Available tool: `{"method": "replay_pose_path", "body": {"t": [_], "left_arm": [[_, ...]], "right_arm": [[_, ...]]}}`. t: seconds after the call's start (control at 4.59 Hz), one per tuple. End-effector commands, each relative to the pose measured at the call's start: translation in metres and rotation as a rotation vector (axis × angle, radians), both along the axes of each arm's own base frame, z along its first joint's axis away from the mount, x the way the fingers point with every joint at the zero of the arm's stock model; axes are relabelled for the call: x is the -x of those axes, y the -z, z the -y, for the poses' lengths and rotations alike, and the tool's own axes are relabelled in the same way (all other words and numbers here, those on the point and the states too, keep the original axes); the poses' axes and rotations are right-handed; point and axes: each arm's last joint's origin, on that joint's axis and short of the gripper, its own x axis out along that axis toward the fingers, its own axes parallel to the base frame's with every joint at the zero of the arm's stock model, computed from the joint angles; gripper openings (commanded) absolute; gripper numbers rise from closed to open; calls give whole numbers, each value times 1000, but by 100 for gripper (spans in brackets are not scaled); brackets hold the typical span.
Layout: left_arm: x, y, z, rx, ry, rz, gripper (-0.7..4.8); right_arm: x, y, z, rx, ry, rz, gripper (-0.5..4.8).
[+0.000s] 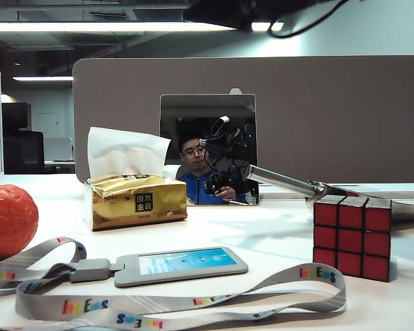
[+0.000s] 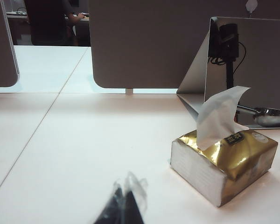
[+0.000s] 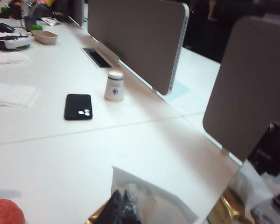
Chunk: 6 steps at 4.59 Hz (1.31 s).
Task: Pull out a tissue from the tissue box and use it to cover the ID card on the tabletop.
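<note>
Nearest the exterior camera, the ID card (image 1: 183, 264) lies flat and uncovered on the tabletop (image 1: 262, 234), its grey lanyard (image 1: 193, 303) looping wide in front and out to both sides. The loop could matter later: a sheet laid carelessly may settle on the strap rather than on the card face. A puzzle cube (image 1: 352, 238) stands to the right of the card and an orange object (image 1: 8, 221) to the left; a wide sweep with a limp sheet could brush either.

Behind the card sits the tissue box (image 1: 136, 200), with the white tuft (image 1: 124, 153) standing up from its slot. No tissue has been pulled free yet. The box is a light soft pack, so a straight upward pull may lift or drag it instead of releasing one sheet, and the thin paper could tear if pinched at its edge.

The right tool (image 3: 122, 207) hangs well above and to the right of the tuft with its jaws closed; in that state it would likely push the paper down unless it opens first. The left tool (image 2: 122, 210), closed as well, rests low near the box's left side, apart from it.

At the back, a mirror (image 1: 208, 148) leans against the divider.
</note>
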Motion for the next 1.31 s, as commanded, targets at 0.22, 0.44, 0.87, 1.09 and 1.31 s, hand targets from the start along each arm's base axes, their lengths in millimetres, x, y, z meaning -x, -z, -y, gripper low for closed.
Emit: {"method": "replay_pose_path", "body": {"t": [0.22, 0.44, 0.87, 1.09, 1.31], "left_arm": [[0, -2, 1, -1, 18, 9, -6], [0, -1, 1, -1, 29, 0, -6], [0, -1, 1, -1, 29, 0, -5], [0, -1, 1, -1, 29, -1, -6], [0, 0, 1, -1, 29, -10, -6]], "right_arm": [[-59, 33, -32, 122, 103, -216, 125], [-94, 45, -53, 169, 98, -193, 203], [-103, 64, -59, 208, 96, -253, 222], [-106, 72, -62, 204, 92, -246, 223], [-108, 74, -75, 194, 74, -226, 223]]}}
